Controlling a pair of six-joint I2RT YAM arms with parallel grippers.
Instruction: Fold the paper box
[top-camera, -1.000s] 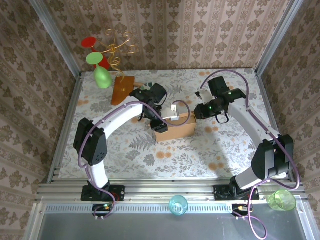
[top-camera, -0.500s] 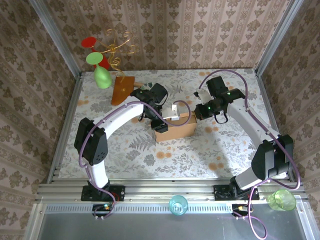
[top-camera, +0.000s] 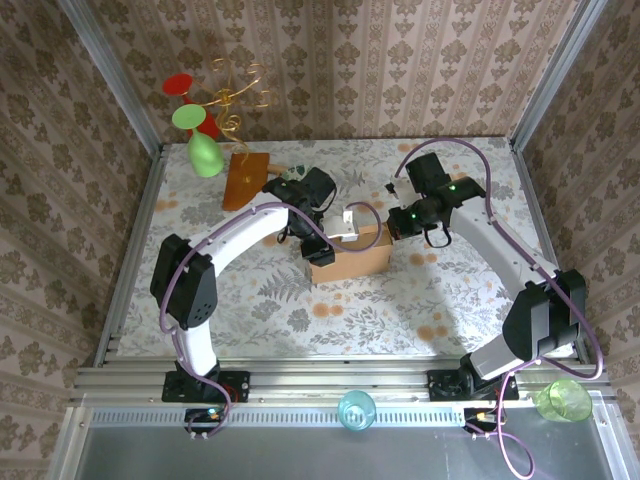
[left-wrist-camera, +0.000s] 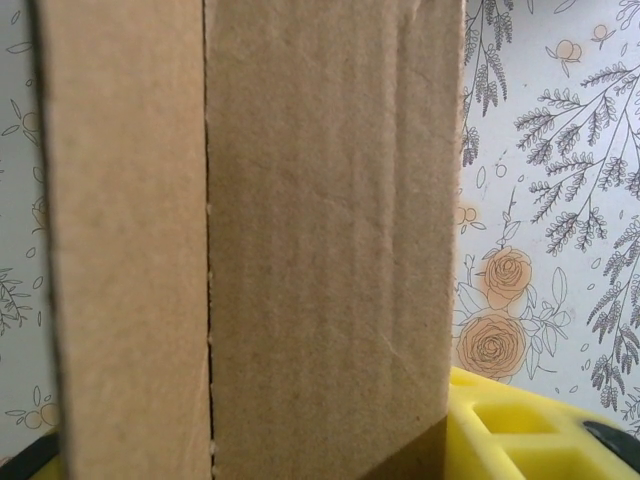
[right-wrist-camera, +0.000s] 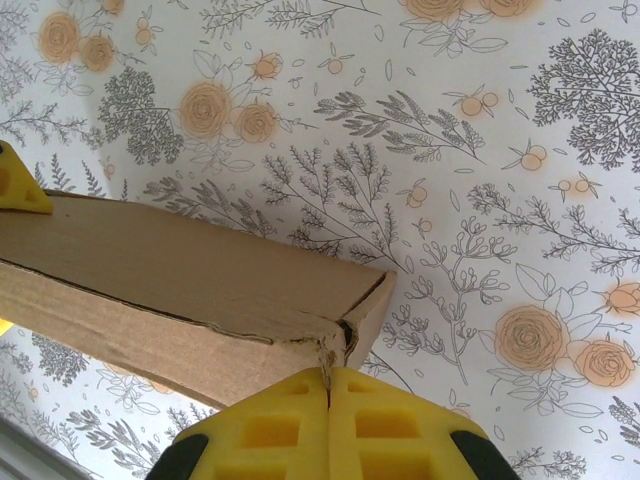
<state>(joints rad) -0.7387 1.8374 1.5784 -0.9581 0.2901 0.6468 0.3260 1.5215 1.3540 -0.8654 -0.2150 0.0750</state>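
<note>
A: Where is the paper box (top-camera: 352, 258)?
B: Mid-frame, on the floral surface (top-camera: 400, 300).
A: Claws?
B: The left claw (top-camera: 312, 250) straddles its left end, jaws partly apart; I cannot tell whether it grips. The right claw (right-wrist-camera: 328, 385), pads pressed together, touches the box's right-end corner.

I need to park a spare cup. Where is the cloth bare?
Bare: the near strip in front of the paper box, and the far edge between the wooden board and the right arm. Crowded: around the box, and the far-left corner by the green glass.
</note>
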